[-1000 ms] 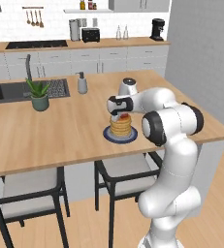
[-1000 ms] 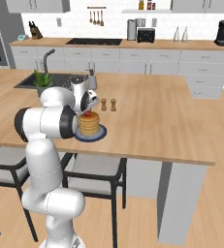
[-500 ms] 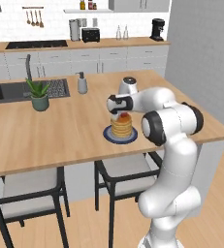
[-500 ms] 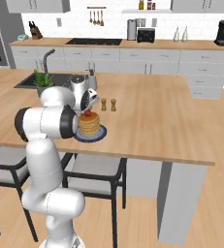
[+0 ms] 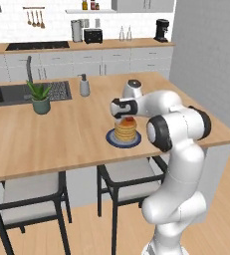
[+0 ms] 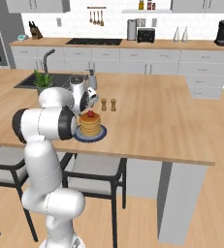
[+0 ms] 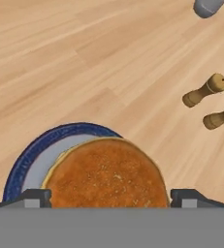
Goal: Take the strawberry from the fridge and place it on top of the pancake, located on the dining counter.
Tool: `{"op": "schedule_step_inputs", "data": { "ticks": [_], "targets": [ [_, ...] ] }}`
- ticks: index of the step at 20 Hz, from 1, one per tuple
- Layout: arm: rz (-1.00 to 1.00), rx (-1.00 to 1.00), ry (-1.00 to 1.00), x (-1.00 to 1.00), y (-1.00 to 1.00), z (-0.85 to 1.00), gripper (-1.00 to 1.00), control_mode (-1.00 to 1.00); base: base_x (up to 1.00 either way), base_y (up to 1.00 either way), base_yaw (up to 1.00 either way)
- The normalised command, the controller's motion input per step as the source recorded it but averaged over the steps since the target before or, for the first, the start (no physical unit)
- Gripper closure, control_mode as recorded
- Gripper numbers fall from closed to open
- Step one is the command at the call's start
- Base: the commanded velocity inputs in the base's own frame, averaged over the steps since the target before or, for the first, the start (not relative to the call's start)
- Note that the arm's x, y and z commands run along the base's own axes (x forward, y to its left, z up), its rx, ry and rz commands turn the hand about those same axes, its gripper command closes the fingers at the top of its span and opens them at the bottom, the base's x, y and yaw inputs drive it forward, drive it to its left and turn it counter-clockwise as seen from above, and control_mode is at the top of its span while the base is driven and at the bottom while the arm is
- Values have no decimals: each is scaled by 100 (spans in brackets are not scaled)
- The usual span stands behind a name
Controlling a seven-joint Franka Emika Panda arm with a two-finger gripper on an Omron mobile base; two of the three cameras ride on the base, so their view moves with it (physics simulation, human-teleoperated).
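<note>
The strawberry point(image 6: 90, 114) is a tiny red berry resting on top of the pancake point(image 6: 89, 124), a golden stack on a dark blue plate point(image 6: 100, 135) on the light-wood dining counter point(image 6: 152, 121). The left base view shows the strawberry point(image 5: 129, 119) on the pancake point(image 5: 126, 130) too. My gripper point(image 5: 127, 114) hovers just above the stack, open, holding nothing. In the hand view the pancake point(image 7: 106, 174) lies right below, the fingertips point(image 7: 36, 196) stand far apart at either side, and the berry is hidden. The fridge is out of view.
Two small brown shakers point(image 6: 108, 104) stand just behind the plate, near my hand. A potted plant point(image 5: 39, 97), a soap dispenser point(image 5: 84, 85) and the dark sink point(image 5: 12, 94) lie further left. Black-framed stools point(image 5: 32, 191) are tucked under the counter's near edge.
</note>
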Motion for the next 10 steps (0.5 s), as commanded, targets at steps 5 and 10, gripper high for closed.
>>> {"op": "schedule_step_inputs", "data": {
  "ticks": [5,10],
  "targets": [
    [0,0,-7,-28,0,55,-100,-100,0,0,0],
    [0,0,-6,-88,0,44,-100,-100,0,0,0]
  ]
}}
